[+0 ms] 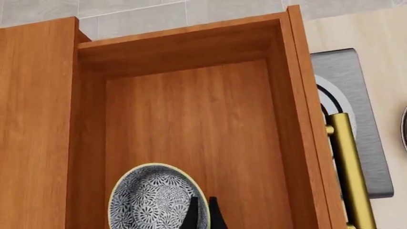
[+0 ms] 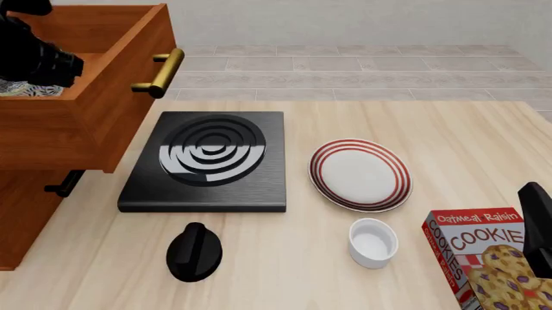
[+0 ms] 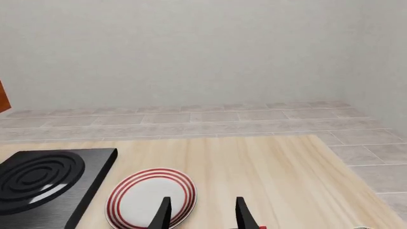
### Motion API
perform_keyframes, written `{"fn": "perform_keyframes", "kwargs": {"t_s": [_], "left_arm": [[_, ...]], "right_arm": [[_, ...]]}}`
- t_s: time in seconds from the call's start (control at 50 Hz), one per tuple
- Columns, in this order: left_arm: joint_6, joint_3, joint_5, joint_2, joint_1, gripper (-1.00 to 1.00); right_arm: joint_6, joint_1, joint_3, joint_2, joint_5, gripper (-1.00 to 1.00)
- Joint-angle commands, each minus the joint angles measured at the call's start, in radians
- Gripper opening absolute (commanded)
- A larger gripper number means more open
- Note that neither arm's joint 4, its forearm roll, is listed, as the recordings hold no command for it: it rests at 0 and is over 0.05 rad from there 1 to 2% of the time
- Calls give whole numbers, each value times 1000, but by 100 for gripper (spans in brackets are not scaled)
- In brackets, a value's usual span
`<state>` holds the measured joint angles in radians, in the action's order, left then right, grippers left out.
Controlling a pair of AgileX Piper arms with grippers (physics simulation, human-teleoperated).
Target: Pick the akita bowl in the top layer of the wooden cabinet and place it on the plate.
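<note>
The top layer (image 2: 95, 123) of the wooden cabinet (image 2: 30, 213) is pulled out, its brass handle (image 2: 159, 74) facing the table. The akita bowl (image 1: 149, 200) sits on the drawer floor, showing its patterned grey inside, and a sliver of the akita bowl (image 2: 22, 89) shows under the left arm. My left gripper (image 1: 203, 214) reaches into the drawer, its fingers nearly together across the bowl's rim, one inside and one outside. The plate (image 2: 360, 174), white with red rings, lies on the table right of the stove. My right gripper (image 3: 200, 214) hovers open, low and short of the plate (image 3: 149, 198).
A black square stove (image 2: 207, 161) lies between cabinet and plate, with a black knob-like object (image 2: 194, 252) in front of it. A white cup (image 2: 373, 242) and a cookie box (image 2: 483, 258) stand near the front right. A lower drawer handle (image 2: 64, 184) sticks out.
</note>
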<state>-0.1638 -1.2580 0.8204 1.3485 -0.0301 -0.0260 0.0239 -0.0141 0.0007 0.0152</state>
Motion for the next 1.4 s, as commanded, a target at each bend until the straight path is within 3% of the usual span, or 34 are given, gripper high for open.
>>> {"fn": "perform_keyframes", "kwargs": {"t_s": [0.02,0.82,1.4], "left_arm": [[-2,-2,18,18,5,-100],[42,-150,58,20,70,-100],[-8,-326,106,51,105,-100]], "right_arm": [[-1,0,0,0,0,100],[-2,2,1,0,5,100],[9,-4,-2,0,4,100]]}}
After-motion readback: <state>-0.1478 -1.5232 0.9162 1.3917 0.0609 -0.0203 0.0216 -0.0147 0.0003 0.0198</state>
